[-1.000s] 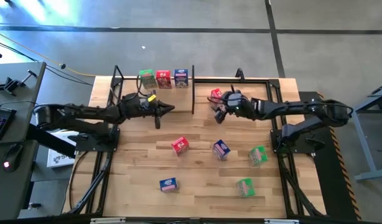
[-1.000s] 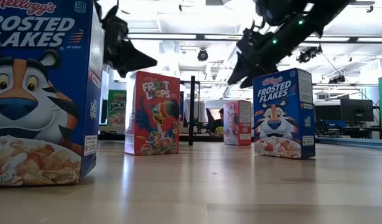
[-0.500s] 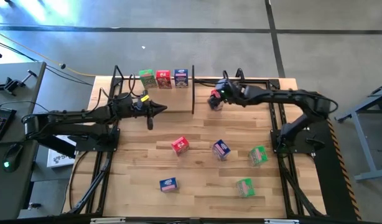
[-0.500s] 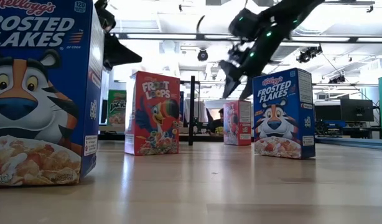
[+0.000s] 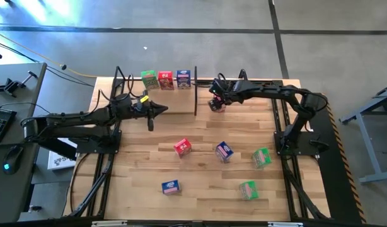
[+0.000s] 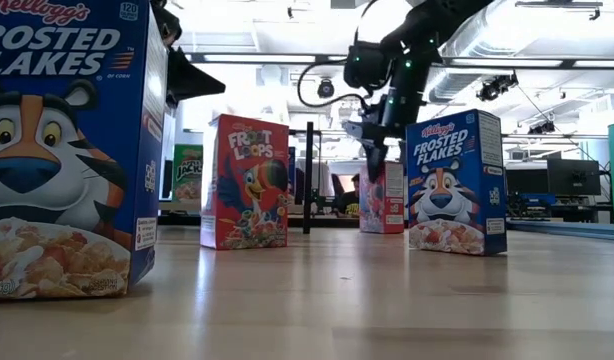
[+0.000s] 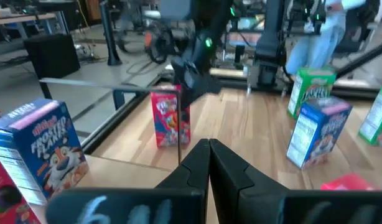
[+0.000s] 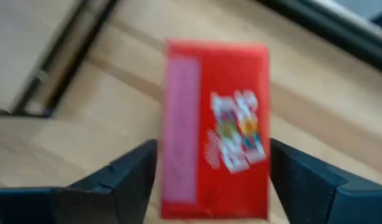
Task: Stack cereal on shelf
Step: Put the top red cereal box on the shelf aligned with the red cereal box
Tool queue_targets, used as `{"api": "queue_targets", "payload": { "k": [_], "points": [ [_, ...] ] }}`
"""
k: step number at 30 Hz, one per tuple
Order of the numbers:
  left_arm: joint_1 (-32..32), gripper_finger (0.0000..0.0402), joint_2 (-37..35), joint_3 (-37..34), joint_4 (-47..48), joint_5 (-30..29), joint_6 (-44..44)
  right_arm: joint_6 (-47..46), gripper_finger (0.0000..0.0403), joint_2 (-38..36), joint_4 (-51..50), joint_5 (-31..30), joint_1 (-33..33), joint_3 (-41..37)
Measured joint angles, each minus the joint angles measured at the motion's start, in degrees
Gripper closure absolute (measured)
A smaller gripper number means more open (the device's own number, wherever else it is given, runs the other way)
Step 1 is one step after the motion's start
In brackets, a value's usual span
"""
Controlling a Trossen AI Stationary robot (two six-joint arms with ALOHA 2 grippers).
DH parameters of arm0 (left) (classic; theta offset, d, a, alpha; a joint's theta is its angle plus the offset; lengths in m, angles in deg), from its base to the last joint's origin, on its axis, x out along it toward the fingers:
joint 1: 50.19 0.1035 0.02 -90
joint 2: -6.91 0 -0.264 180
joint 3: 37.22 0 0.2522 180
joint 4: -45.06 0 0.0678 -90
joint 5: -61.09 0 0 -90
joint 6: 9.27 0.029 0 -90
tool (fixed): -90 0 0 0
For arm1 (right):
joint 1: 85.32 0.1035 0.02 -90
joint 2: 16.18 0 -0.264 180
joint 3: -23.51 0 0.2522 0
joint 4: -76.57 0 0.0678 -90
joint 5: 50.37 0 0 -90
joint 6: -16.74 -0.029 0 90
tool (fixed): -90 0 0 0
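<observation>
Red cereal box (image 8: 216, 127): stands upright near the counter's (image 5: 200, 176) far edge, just right of the shelf's (image 5: 162, 94) black divider (image 5: 195, 88).
Right claw (image 5: 213, 96): directly above that box, pointing down, fingers spread wide either side of its narrow width, not yet gripping.
Left claw (image 5: 162, 110): shut, empty, waiting near the far-left corner; farther from the box.
Shelved: green, red and blue boxes (image 5: 166, 79) in a row.
Change: right claw has swung from tilted beside the box to over it.
</observation>
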Motion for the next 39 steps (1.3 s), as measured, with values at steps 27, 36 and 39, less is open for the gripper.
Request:
{"api": "queue_targets", "payload": {
  "k": [27,36,39],
  "points": [
    [3.8,0.0401,-5.9,0.0,4.2,5.1,-1.3,9.4,0.0214,0.0,-18.3,1.3,8.7,22.9],
    [5.0,0.0401,-6.5,-2.7,-1.2,5.1,-2.5,13.5,0.0214,-0.1,-25.3,-3.1,13.7,40.8],
    [6.1,0.0401,-7.0,-2.7,-1.1,6.9,-3.7,18.7,0.0214,-0.2,-18.1,-2.0,14.5,42.2]
  ]
}}
